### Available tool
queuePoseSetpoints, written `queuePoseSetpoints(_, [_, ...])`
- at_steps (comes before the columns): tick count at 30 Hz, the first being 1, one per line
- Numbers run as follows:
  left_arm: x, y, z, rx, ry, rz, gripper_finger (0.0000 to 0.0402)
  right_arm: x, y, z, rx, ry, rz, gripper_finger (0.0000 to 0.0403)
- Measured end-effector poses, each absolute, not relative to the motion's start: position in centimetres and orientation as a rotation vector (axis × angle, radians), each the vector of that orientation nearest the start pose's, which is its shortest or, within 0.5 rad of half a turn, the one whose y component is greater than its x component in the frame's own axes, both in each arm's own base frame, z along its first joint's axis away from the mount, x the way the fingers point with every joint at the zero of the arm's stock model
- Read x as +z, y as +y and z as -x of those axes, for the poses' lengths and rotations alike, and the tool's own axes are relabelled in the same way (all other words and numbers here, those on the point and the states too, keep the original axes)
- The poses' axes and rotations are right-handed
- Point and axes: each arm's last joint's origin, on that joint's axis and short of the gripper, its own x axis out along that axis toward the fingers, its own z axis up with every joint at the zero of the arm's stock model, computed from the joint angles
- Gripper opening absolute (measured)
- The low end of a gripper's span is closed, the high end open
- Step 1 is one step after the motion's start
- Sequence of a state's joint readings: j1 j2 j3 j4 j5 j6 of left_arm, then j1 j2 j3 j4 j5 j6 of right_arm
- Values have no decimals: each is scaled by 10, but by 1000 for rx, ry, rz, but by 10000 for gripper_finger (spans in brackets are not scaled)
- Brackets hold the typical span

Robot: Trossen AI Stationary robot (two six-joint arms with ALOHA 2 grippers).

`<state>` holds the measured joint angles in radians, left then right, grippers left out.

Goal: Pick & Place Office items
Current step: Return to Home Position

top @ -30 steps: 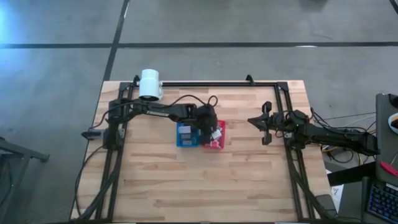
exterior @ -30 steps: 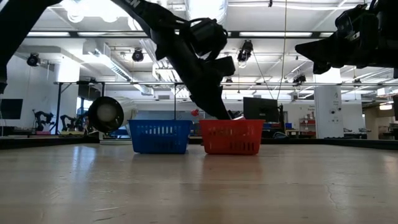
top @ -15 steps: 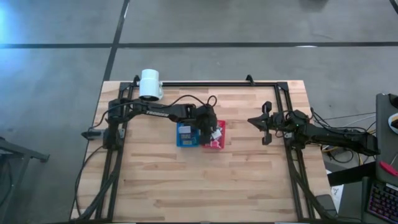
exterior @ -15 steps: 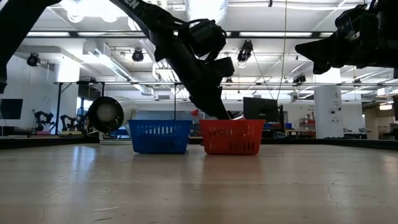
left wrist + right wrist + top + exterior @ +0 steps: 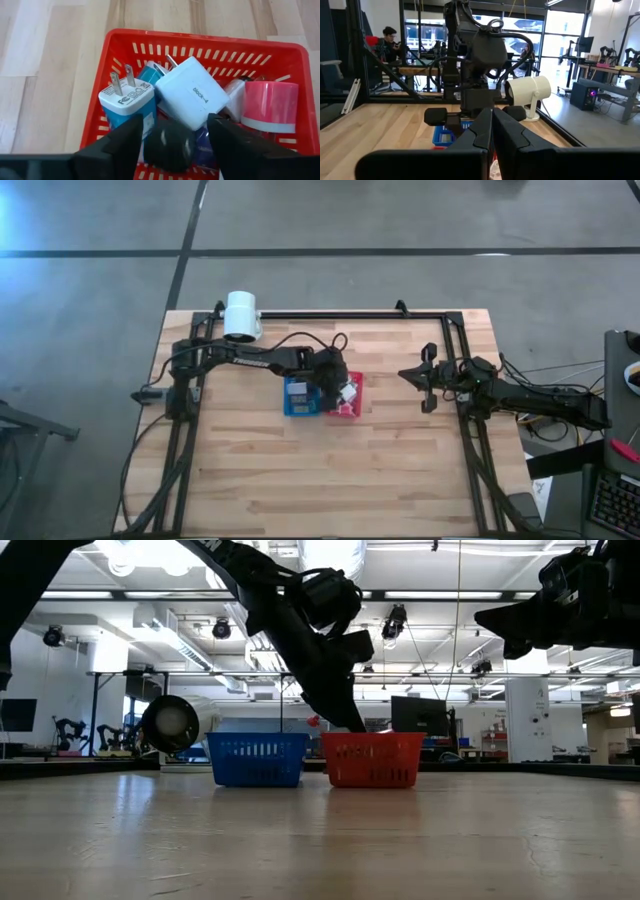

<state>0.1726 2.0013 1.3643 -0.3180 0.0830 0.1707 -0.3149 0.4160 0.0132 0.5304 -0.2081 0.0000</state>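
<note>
Left tool (image 5: 172,127) spread wide, angled downward, right tool (image 5: 491,117) closed tight, held high

Overhead, we look straight down on the whole table (image 5: 300,470); low, level across it. Our left wrist camera looks closely down into the red tray (image 5: 210,42), shared with both.

The left-hand tray (image 5: 291,408) and right-hand tray (image 5: 341,413) are sitting side by side in the middle of the surface (image 5: 300,470), charger adapters (image 5: 192,92) are lying piled in the right-hand tray beneath the left gripper (image 5: 337,386), a cylinder (image 5: 242,315) is standing at the back-left edge, and the right gripper (image 5: 428,379) is hanging well to the right.
</note>
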Motion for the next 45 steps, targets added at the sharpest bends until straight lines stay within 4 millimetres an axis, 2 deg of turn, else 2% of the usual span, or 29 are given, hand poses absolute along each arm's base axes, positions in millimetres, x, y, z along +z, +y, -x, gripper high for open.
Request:
queuePoseSetpoints(6, [177,69,-411,0,927,-48,259,182,-32,-119,-107,-124,33,8])
queuePoseSetpoints(9, [195,68,-404,-1,915,-53,267,182,-32,-119,-106,-124,33,8])
queuePoseSetpoints(13, [236,64,-385,-8,854,-87,265,182,-32,-118,-107,-124,34,8])
queuePoseSetpoints(19, [288,54,-329,6,606,-158,247,182,-32,-118,-107,-124,33,8])
queuePoseSetpoints(22, [302,48,-291,25,476,-178,220,182,-32,-118,-106,-124,29,8])
queuePoseSetpoints(24, [305,44,-266,31,440,-183,185,182,-32,-118,-105,-125,14,8])
queuePoseSetpoints(30, [299,32,-199,16,333,-200,29,182,-32,-118,-104,-126,7,8])
queuePoseSetpoints(31, [296,30,-190,20,302,-203,15,182,-32,-118,-105,-126,7,8])
queuePoseSetpoints(35, [281,25,-158,51,134,-209,14,182,-32,-119,-105,-126,7,8])
queuePoseSetpoints(37, [267,22,-145,59,69,-225,9,182,-32,-119,-105,-125,6,8])
queuePoseSetpoints(41, [238,20,-127,88,10,-285,5,182,-32,-119,-104,-126,-7,8])
queuePoseSetpoints(45, [219,19,-114,121,-26,-267,3,182,-32,-119,-106,-126,-11,8])
